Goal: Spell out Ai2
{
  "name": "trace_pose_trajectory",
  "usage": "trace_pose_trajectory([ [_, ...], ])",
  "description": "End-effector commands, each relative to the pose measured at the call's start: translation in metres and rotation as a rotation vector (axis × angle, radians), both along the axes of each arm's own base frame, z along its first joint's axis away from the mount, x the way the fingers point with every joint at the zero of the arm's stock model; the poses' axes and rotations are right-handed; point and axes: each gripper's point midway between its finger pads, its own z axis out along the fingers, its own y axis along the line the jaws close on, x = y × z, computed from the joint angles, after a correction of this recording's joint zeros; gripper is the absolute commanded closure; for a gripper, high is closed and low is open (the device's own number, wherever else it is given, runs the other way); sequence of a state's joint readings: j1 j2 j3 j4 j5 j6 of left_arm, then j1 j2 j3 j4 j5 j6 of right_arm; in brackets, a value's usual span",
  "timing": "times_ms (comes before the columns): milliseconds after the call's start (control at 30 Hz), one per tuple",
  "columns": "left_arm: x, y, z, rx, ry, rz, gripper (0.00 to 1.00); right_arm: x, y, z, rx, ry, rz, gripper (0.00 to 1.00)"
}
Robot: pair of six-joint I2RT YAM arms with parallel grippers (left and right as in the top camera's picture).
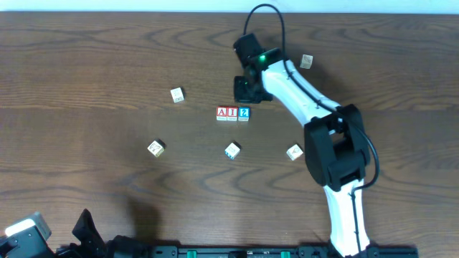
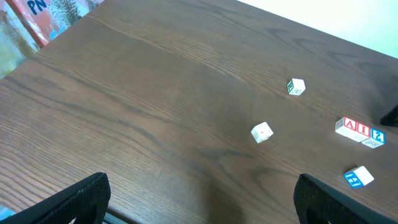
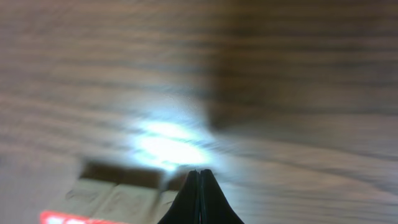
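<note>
The left tool [image 2: 199,194] gapes wide; the Ai2 blocks [image 2: 359,130] touch in a row, 5 other cubes [image 2: 262,132] nearby.

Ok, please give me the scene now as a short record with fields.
row: A block, I block, 2 block side by side, reading Ai2
right gripper: shut, holding nothing, just beyond the row
left gripper: open, holding nothing, far from the row
pale cubes: five, scattered on the table
</note>
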State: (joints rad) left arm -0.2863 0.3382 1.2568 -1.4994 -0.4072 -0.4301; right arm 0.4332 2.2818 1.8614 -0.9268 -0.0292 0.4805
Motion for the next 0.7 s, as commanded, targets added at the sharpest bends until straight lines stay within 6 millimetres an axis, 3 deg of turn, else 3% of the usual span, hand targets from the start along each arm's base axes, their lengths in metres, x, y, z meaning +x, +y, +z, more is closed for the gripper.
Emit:
trace_pose_trajectory([
  [0,-0.001,0.002,0.001,0.003,-0.009,0.01,0.05,0.035,-0.037,0.038,-0.03,-0.113,-0.106,0.99],
  [167,-0.001,0.002,0.001,0.003,-0.009,0.01,0.05,0.049,-0.073,0.077,-0.063,-0.19,-0.123,0.98],
  [200,-0.001,0.002,0.001,0.003,-0.009,0.01,0.05,0.051,-0.079,0.087,-0.061,-0.208,-0.126,0.72],
  [233,-0.001,0.002,0.001,0.003,-0.009,0.01,0.05,0.052,-0.083,0.094,-0.059,-0.223,-0.124,0.4],
  [267,-0.001,0.002,0.001,0.003,-0.009,0.01,0.04,0.052,-0.086,0.101,-0.059,-0.234,-0.122,0.01],
  [400,-0.001,0.002,0.001,0.003,-0.009,0.01,0.05,0.047,-0.093,0.117,-0.056,-0.247,-0.134,0.01],
  [667,-0.001,0.002,0.001,0.003,-0.009,0.01,0.05,0.047,-0.092,0.116,-0.056,-0.246,-0.131,0.01],
])
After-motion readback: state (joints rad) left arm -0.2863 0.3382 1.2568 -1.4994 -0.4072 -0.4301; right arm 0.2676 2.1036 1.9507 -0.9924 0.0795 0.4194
